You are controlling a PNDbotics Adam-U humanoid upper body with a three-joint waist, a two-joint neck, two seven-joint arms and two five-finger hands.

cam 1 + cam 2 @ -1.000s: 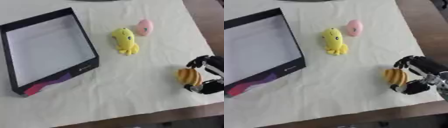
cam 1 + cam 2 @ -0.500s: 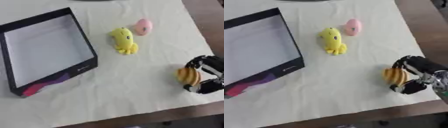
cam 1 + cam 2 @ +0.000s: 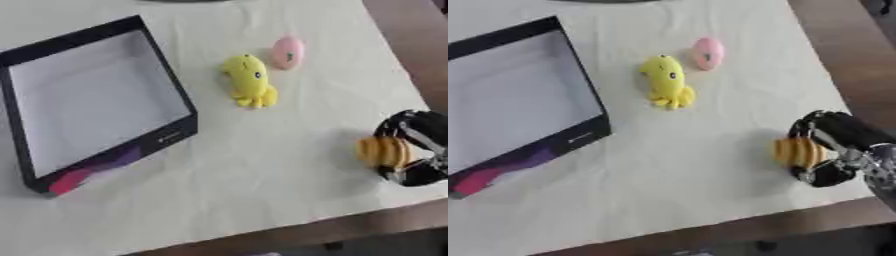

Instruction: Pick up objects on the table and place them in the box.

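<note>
On your desk (image 3: 262,190) the box (image 3: 96,100) sits at the far left, its opening facing up. To its right, toward the far side, you have the octopus toy (image 3: 248,82), and just beyond that, a little farther right and touching nothing, the small egg-shaped toy (image 3: 287,51). At the near right edge your right hand (image 3: 833,150) lies on the desk, fingers curled round the ridged round toy (image 3: 800,152), which sits on the hand's left side. That hand is well apart from the box, with open desk between them.
</note>
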